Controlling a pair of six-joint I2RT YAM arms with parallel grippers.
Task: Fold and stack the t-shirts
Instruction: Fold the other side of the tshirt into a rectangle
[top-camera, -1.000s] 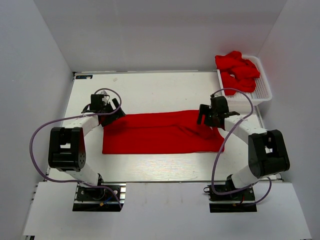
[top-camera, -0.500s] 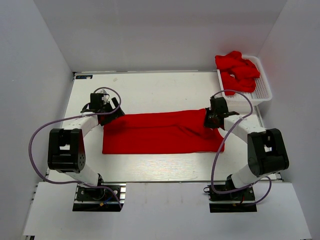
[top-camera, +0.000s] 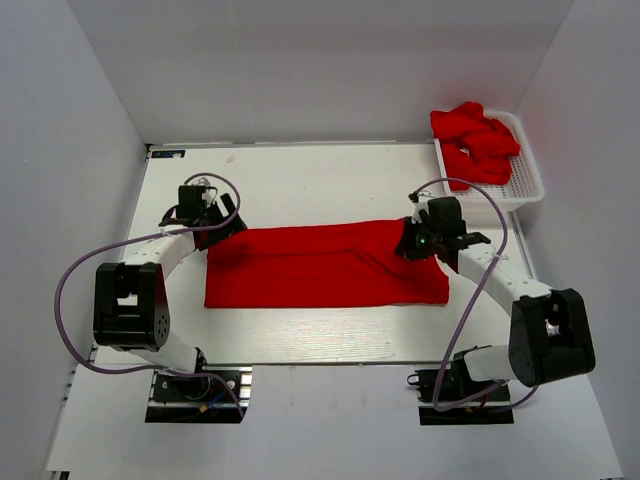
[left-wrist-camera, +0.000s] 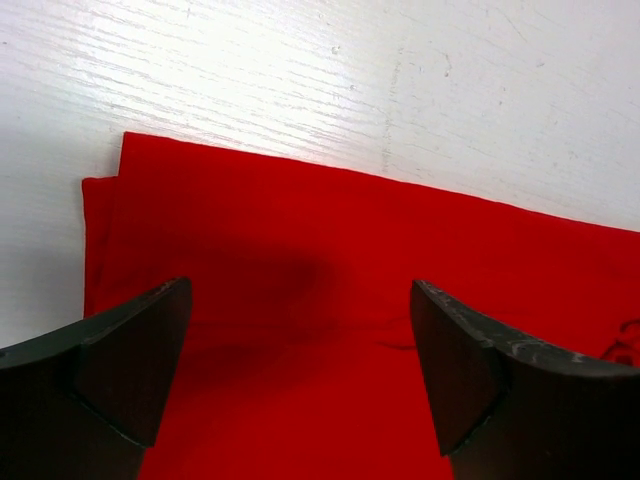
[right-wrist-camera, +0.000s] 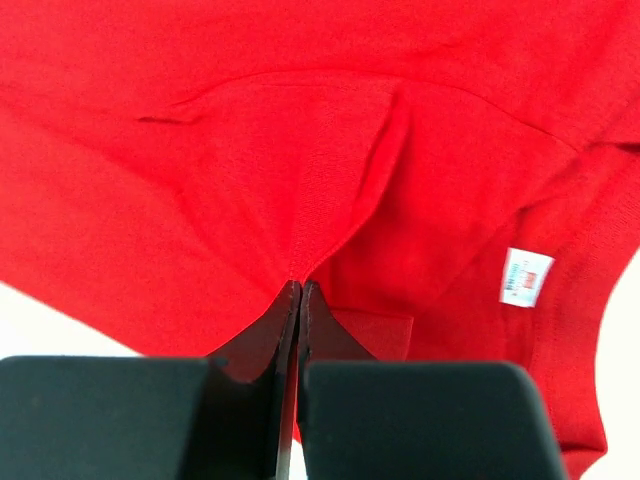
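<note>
Pinching the t-shirt at its right end.
One cloth ridge is clamped in the right gripper; the left gripper hangs spread over the opposite end, long axis running between them.

two white arms with blocky black joints, looping purple cables and dark wedge-shaped pincer fingers.

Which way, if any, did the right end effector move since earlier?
Yes. The right end effector shifted slightly toward the table's near edge, away from the basket, shutting on the t-shirt.
</note>
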